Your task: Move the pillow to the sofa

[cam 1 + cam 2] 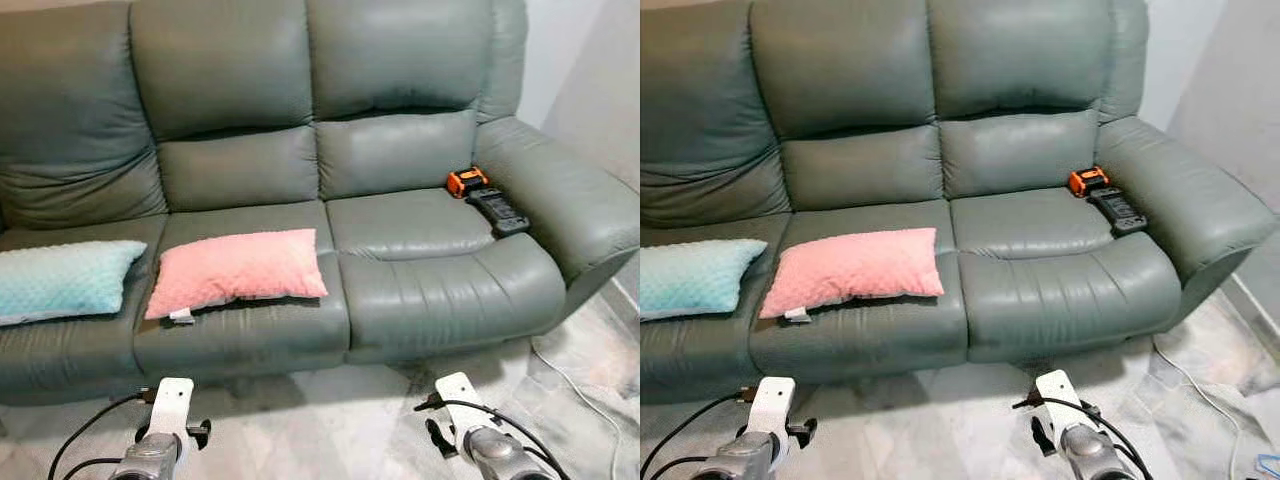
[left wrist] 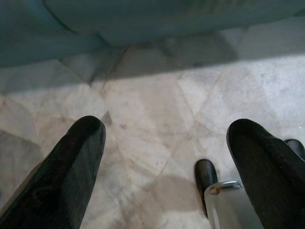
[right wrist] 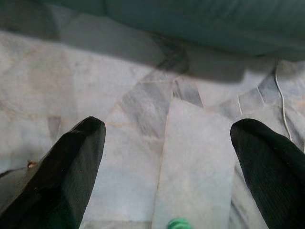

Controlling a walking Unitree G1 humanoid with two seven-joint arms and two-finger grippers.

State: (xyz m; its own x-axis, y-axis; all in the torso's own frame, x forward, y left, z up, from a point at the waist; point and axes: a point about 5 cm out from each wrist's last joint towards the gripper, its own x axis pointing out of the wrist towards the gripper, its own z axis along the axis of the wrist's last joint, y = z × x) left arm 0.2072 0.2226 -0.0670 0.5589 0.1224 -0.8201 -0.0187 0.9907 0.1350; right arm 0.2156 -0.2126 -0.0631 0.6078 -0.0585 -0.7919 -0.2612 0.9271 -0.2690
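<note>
A pink pillow [image 1: 238,270] lies flat on the middle seat of the grey-green leather sofa [image 1: 420,150]. A light blue pillow [image 1: 62,279] rests on the left seat beside it. Both arms hang low in front of the sofa, the left arm [image 1: 165,430] below the pink pillow and the right arm [image 1: 470,425] below the right seat. In the left wrist view my left gripper [image 2: 167,126] is open over the marble floor, holding nothing. My right gripper [image 3: 169,126] is also open above the floor near the sofa's base.
An orange and black tool [image 1: 467,182] and a black device [image 1: 497,210] lie on the right seat by the armrest [image 1: 570,200]. A white cable [image 1: 582,392] trails over the floor at the right. A wall [image 1: 600,80] stands close beyond the armrest.
</note>
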